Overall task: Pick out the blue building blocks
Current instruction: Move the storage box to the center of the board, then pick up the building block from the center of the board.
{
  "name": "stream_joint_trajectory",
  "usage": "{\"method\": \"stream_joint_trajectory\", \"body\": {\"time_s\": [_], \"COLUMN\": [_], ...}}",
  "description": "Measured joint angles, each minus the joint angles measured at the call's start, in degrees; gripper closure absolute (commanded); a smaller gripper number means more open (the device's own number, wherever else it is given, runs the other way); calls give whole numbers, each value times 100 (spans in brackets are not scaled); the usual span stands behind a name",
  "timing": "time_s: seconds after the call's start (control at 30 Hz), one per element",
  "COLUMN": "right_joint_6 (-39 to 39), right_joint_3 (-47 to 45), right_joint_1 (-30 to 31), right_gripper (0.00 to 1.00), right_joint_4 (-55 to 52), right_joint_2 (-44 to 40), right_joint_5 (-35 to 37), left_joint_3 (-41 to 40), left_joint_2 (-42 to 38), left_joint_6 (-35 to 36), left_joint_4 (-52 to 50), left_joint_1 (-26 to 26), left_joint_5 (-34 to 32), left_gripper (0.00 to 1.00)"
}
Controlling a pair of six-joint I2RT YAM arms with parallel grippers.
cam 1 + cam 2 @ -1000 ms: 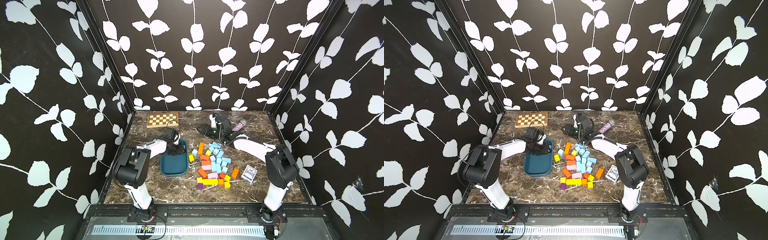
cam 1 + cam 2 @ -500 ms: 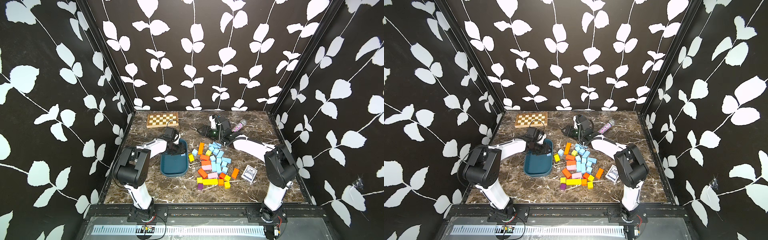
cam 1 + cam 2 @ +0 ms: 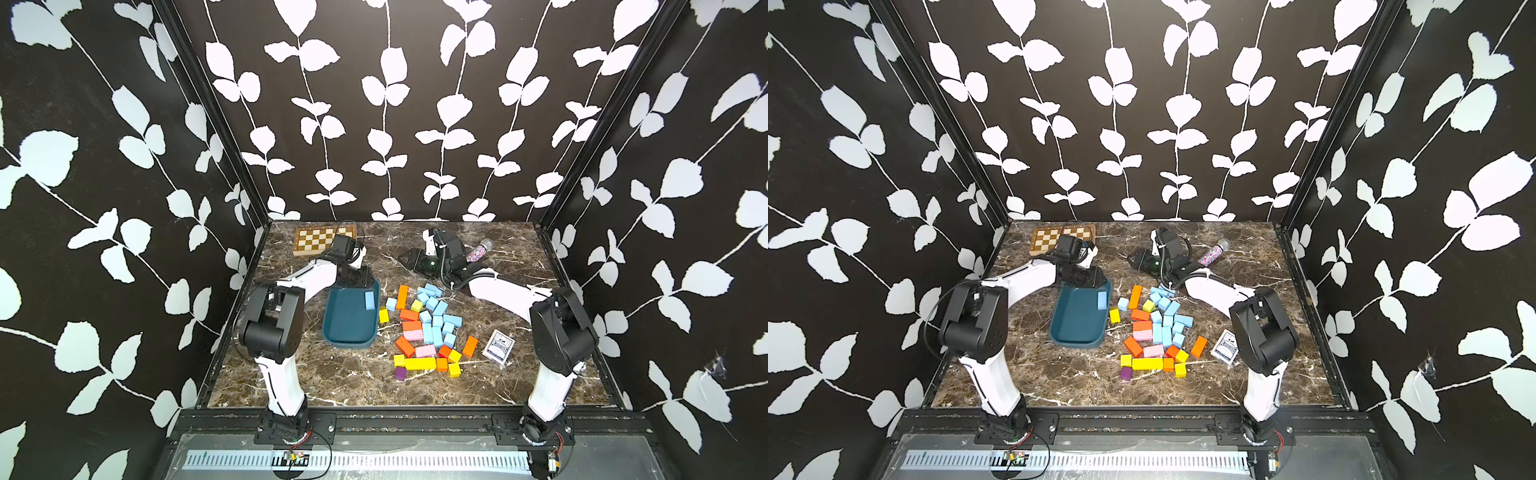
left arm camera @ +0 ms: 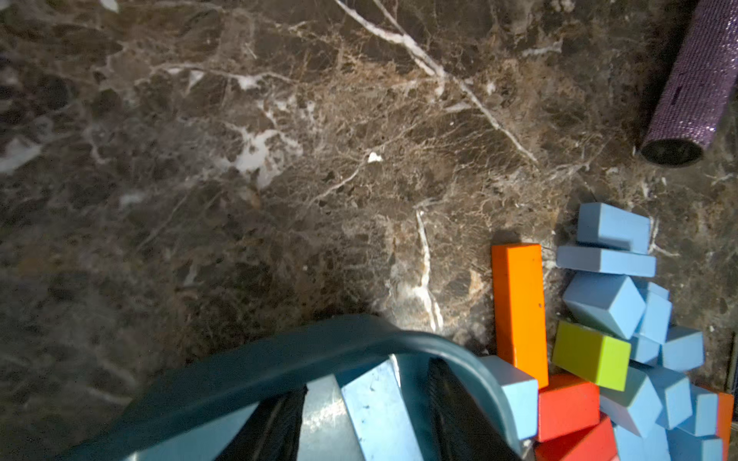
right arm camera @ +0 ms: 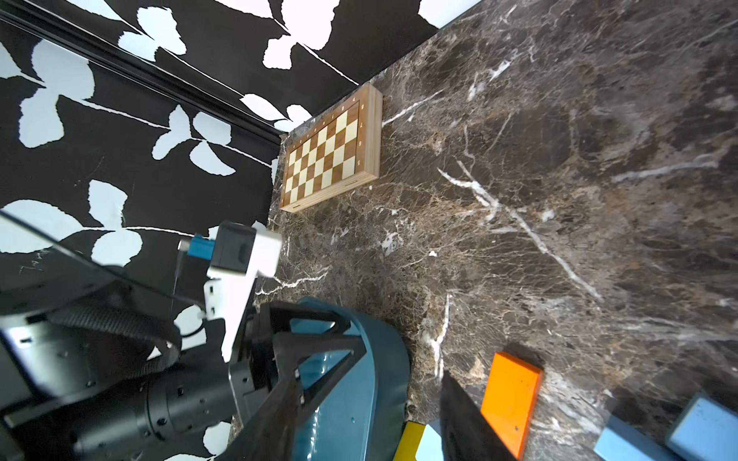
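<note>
Several light blue building blocks lie mixed with other coloured blocks right of the dark teal tray. One blue block lies in the tray's far right part. My left gripper hangs over that end, open, a gap showing on each side of the block. My right gripper hovers open and empty beyond the pile's far edge, facing the tray.
Orange, yellow, pink and purple blocks share the pile. A chessboard lies at the back left, a glittery purple microphone at the back right. A card deck sits right of the pile.
The left gripper's jaws have spread apart, and the blue block now lies loose in the tray. The right arm has hardly moved.
</note>
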Motion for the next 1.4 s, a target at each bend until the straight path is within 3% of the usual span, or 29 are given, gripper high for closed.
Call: {"method": "stream_joint_trajectory", "body": {"time_s": [0.17, 0.4, 0.73, 1.0, 1.2, 1.4], "right_joint_6": [-22, -146, -323, -323, -323, -313], "right_joint_3": [0, -7, -680, -1104, -1392, -1729], "right_joint_1": [-83, -201, -278, -339, -350, -350], "right_gripper": [45, 45, 46, 46, 46, 46], "right_joint_4": [-109, -404, -577, -570, -560, -542], "right_joint_2": [0, -81, -691, -741, -977, -1322], "right_joint_5": [81, 269, 627, 721, 758, 868], "left_joint_3": [496, 925, 1849, 2422, 2428, 2430], "left_joint_2": [450, 422, -181, 87, 573, 861], "left_joint_6": [400, 1257, 4039, 6516, 7602, 8146], "left_joint_4": [-219, -787, -2173, -3567, -4148, -4310], "left_joint_1": [4, 4, -138, -887, -1320, -1545], "left_joint_5": [44, 205, 953, 894, 586, 208], "left_gripper": [48, 46, 43, 42, 43, 42]}}
